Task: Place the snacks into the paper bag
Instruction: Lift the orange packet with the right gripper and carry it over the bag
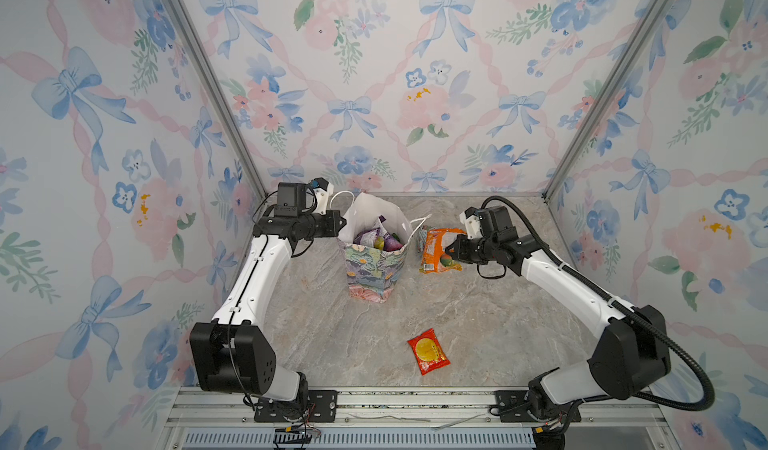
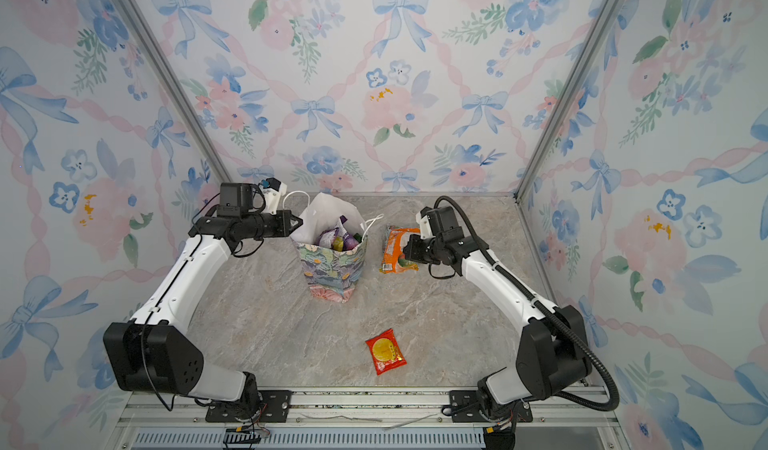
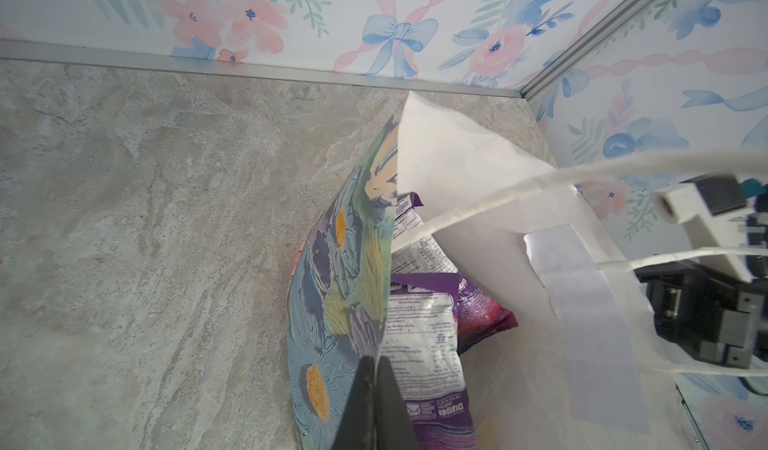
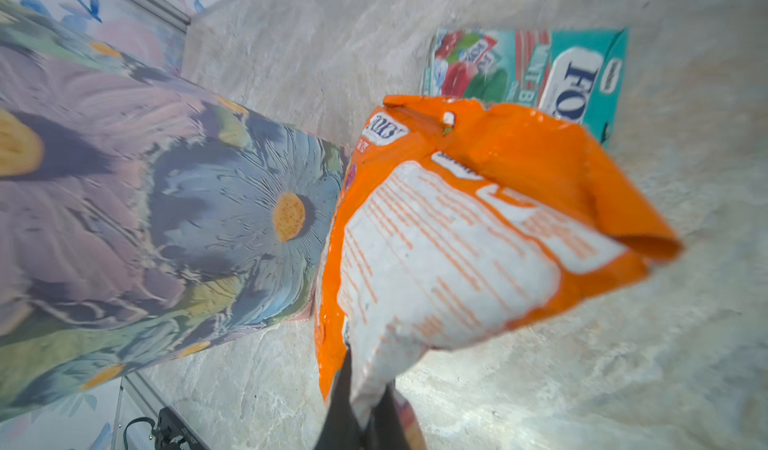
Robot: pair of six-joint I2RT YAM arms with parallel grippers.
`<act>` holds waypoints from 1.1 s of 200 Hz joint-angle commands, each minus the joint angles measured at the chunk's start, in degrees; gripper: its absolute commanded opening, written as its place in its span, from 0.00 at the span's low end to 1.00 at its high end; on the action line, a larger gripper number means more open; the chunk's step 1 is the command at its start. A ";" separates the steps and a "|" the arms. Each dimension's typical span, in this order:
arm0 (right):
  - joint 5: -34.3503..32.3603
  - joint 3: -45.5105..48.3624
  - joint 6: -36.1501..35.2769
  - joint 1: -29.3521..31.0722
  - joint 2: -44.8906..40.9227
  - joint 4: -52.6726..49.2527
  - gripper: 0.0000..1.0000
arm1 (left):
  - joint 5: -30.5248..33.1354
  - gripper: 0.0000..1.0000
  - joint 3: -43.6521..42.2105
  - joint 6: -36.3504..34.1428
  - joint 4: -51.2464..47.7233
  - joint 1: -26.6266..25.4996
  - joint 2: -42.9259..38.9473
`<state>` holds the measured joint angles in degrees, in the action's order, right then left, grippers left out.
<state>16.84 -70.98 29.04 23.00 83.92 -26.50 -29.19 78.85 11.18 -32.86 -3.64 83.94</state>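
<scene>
Elbows bent, wrists angled down on both sides. Paper bag [image 1: 374, 269] rim is clamped in the left gripper [image 1: 343, 222] tips. Right gripper [image 1: 448, 250] pinches the orange packet [image 1: 434, 244] edge, bag just beyond its tips. Red packet [image 1: 428, 351] lies well in front of it.

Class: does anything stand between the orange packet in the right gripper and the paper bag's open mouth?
Only the paper bag itself: its near wall and white cord handle rise beside the orange packet.

And the teal packet [image 4: 532, 61] sits partly hidden behind the orange packet [image 4: 457, 240], whose small print is too smeared to read, while the paper bag [image 4: 166, 219] is blurred and cut by the edge.
</scene>
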 commanded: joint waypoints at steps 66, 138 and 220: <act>-4.31 -25.02 -5.09 -1.10 1.95 -3.51 0.00 | 0.36 0.00 -1.51 -0.89 -1.61 -0.18 -0.42; -3.37 -43.05 -6.48 4.51 12.88 -5.38 0.00 | 0.36 0.00 -1.51 -0.98 -1.59 -0.21 -0.49; -3.69 -51.54 -6.89 14.07 21.34 -6.55 0.00 | 0.27 0.00 -1.59 -0.98 -1.59 -0.23 -0.42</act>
<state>13.21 -119.68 23.24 34.72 104.47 -33.47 -29.21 78.78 11.18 -32.84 -3.64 83.94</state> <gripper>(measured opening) 0.046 0.048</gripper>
